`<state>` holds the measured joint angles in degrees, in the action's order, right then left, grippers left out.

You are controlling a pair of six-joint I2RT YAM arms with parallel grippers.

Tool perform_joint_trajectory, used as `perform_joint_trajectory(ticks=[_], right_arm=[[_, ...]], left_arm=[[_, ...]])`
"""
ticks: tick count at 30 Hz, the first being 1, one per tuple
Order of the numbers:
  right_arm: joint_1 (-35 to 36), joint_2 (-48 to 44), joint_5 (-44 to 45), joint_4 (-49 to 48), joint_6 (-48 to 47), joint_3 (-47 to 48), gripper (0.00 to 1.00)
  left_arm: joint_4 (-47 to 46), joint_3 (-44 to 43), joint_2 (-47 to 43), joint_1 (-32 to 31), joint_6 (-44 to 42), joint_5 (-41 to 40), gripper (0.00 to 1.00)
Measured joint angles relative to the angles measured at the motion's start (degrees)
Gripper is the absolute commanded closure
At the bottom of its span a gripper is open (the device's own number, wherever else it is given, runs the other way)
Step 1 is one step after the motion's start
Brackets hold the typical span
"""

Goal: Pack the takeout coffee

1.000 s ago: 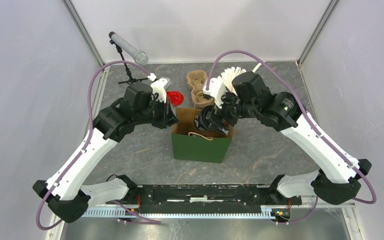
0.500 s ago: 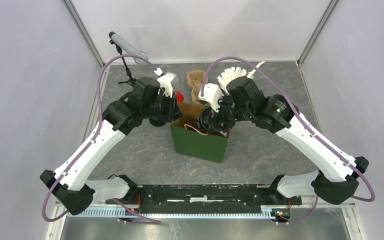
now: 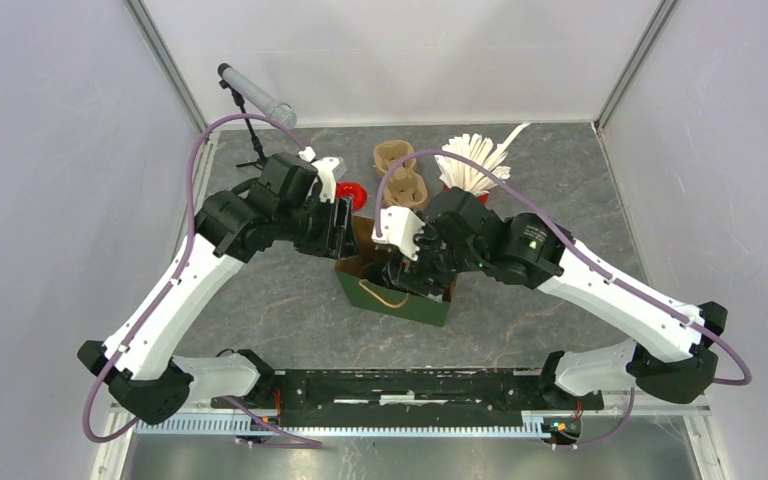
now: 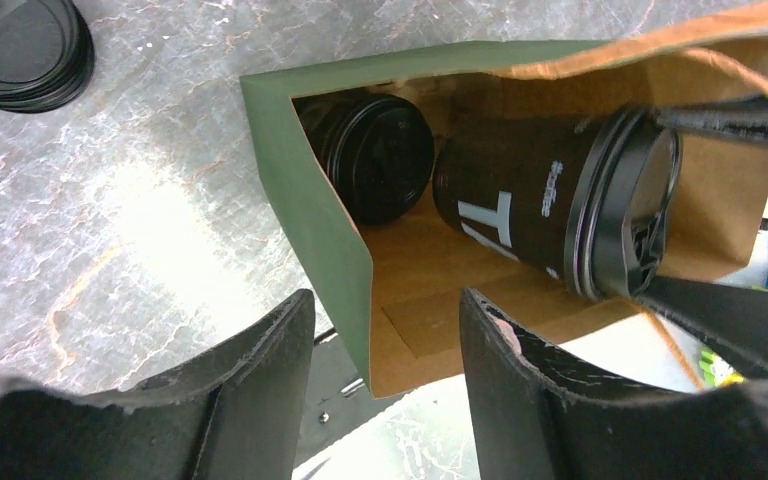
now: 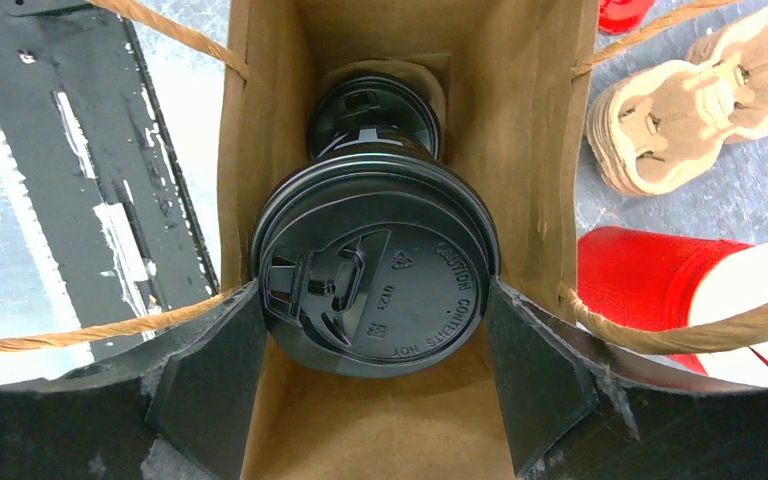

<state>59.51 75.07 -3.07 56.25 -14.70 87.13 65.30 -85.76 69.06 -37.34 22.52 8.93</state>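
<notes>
The takeout coffee cup [image 4: 520, 205], black with a black lid, is grasped at its lid by the right pincer [image 5: 373, 310], whose fingers are pressed against both sides inside the open paper bag [image 3: 400, 300]. Just beyond that pincer, deeper in the bag, a second lidded cup [image 5: 372, 115] is seen. The bag's walls and rope handles [image 5: 160, 40] are crowded close around both fingers. Outside the wall beside one finger, a red cup [image 5: 650, 280] and a stack of cardboard cup carriers [image 5: 700, 100] are found on the bench [image 3: 560, 200]. The left pincer [image 4: 385, 305] is released, its fingers set astride the bag's green corner edge. A stack of black lids [image 4: 25, 50] is seen well beyond it.
</notes>
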Motion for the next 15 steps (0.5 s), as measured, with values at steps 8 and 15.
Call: perform_joint_trajectory(ticks=[8, 15], right_arm=[[4.83, 0.00, 3.13, -0.07, 1.31, -0.07, 0.26], [6.64, -0.02, 5.44, -0.55, 1.40, -1.20, 0.26]], left_arm=[[4.42, -4.22, 2.71, 0.04, 1.64, -2.58, 0.41], [4.42, -2.58, 2.47, 0.04, 1.66, -2.84, 0.47]])
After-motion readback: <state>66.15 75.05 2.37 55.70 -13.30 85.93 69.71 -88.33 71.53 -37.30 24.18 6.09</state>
